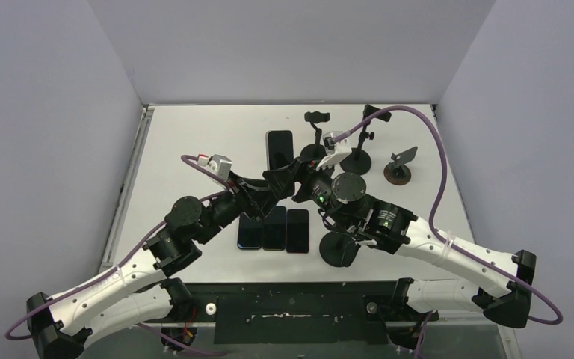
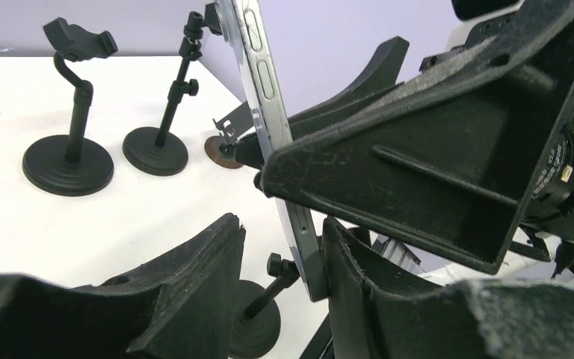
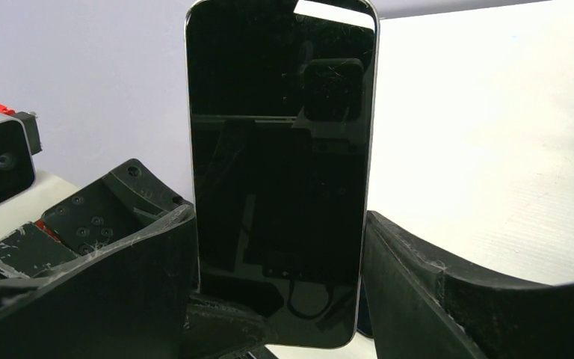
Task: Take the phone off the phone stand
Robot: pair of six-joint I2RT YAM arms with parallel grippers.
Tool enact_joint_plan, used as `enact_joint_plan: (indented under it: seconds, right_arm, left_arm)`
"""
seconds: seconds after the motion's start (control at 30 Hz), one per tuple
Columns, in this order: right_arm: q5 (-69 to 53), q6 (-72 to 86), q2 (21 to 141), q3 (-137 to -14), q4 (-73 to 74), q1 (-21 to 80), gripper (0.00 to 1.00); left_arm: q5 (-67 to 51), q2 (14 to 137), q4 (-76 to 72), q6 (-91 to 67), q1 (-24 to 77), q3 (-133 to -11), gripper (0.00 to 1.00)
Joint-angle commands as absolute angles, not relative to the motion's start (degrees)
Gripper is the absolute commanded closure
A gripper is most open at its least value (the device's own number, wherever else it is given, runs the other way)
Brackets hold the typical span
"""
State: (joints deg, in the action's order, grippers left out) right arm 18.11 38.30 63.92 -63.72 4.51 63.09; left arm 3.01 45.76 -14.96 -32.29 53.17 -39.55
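1. The right gripper [image 3: 278,221] is clamped on the phone [image 3: 280,187]. One finger presses each long edge, and the dark screen faces its wrist camera.
2. The phone stands upright with a slight tilt. Its upper half rises well above the right jaws.
3. The left gripper [image 2: 282,228] is spread around the same phone lower down, one finger on each flat side. Its left finger [image 2: 194,284] stands apart from the phone, and its right finger [image 2: 359,262] sits just beside it.
4. In the left wrist view the phone shows edge-on, side buttons visible. It runs up out of the left jaws and passes under a right finger.
5. Just below the left jaws is a phone stand [image 2: 258,321] with a round black base and a knobbed arm. I cannot tell whether the phone's lower end still sits in its holder.
6. Beyond the left jaws, on the white table [image 2: 119,224], are a curved-neck stand [image 2: 67,149], a straight-post stand [image 2: 157,146] and a small brown-based stand [image 2: 220,146], all well apart from the phone.
7. From above, three flat phones [image 1: 275,228] lie side by side on the base side of the meeting jaws. The held phone [image 1: 279,146] shows on the far side.
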Motion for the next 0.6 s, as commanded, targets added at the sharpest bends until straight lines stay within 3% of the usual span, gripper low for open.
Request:
enact_joint_plan:
  seconds: [0.0,0.13,0.23,0.33,0.37,0.47,0.57]
  right_arm:
    - [18.3,39.9,64.1,-64.1,-2.3,63.8,1.00]
    - [18.4,40.2,64.5,-64.0,-2.3,63.9,1.00]
    - [18.3,40.4,64.7,-63.8,-2.4,63.9,1.00]
    - [18.1,40.7,64.7,-63.6,-2.0,64.0,1.00]
    - [18.0,40.7,64.7,-63.6,-1.6,64.0,0.94]
    - [17.8,40.9,64.3,-63.8,-0.3,64.0,0.50]
    - [18.2,41.0,63.3,-63.9,2.2,64.0,0.23]
  left_arm:
    - [6.9,45.4,-19.5,-32.5,53.0,-40.9,0.59]
    - [7.6,45.6,-20.0,-32.7,53.0,-40.7,0.62]
    - [7.8,45.5,-20.5,-32.7,53.0,-40.4,0.96]
    - [8.6,44.9,-18.8,-32.4,53.1,-40.4,1.00]
    - [8.8,44.5,-18.1,-32.2,53.0,-40.3,1.00]
    - [10.9,42.8,-13.9,-31.9,53.0,-40.2,1.00]
    - [14.1,40.8,-8.6,-31.8,53.0,-40.0,1.00]
